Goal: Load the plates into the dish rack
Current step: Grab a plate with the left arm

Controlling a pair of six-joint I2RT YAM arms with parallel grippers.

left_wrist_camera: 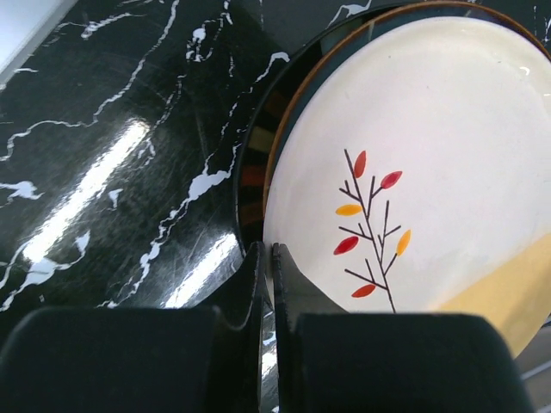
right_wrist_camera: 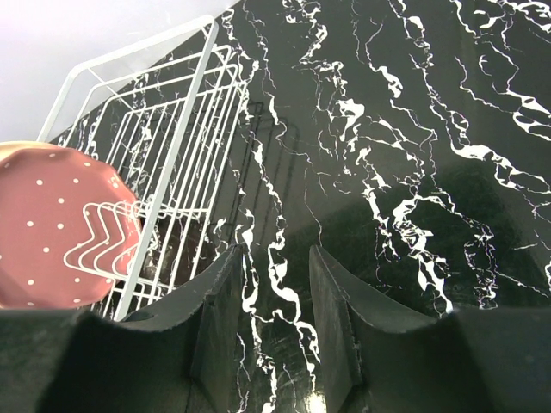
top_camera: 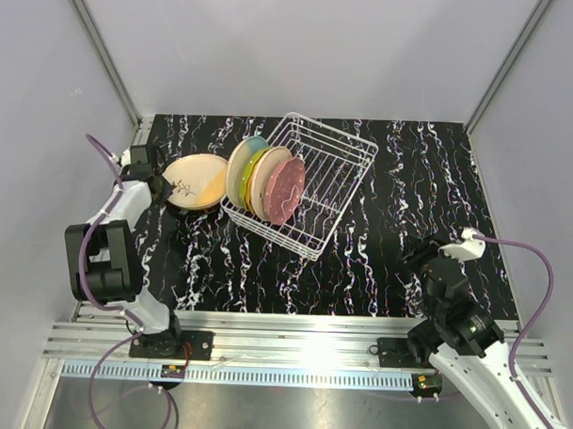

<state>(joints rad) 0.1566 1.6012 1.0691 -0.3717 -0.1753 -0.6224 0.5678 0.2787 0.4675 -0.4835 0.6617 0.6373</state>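
Furthest left of the dish rack, we find the left end effector at the far edge of a peach plate with a dark sprig motif. In the left wrist view its fingers are pressed almost together. The plate's rim meets the thin slit between them, so we judge the end effector to be clamped on that rim.

The sprig plate lies just left of the dish rack, not yet in it. It rests on at least one dark plate. We cannot tell how many more lie under that one.

In the left end of the dish rack four plates stand on edge between the tines, close together. From left to right they are a cream-blue plate, a yellow-green plate, a pink-rimmed plate and a dusky-red dotted plate. The right half of the dish rack holds only bare wire.

We judge the task to be roughly midway. Four plates are loaded, the sprig plate is in hand for its turn, and the dark one beneath it waits, along with anything hidden under that.

Well right of the dish rack, the right end effector hangs over the black marbled surface. Its fingers are partly spread and there is nothing between them.
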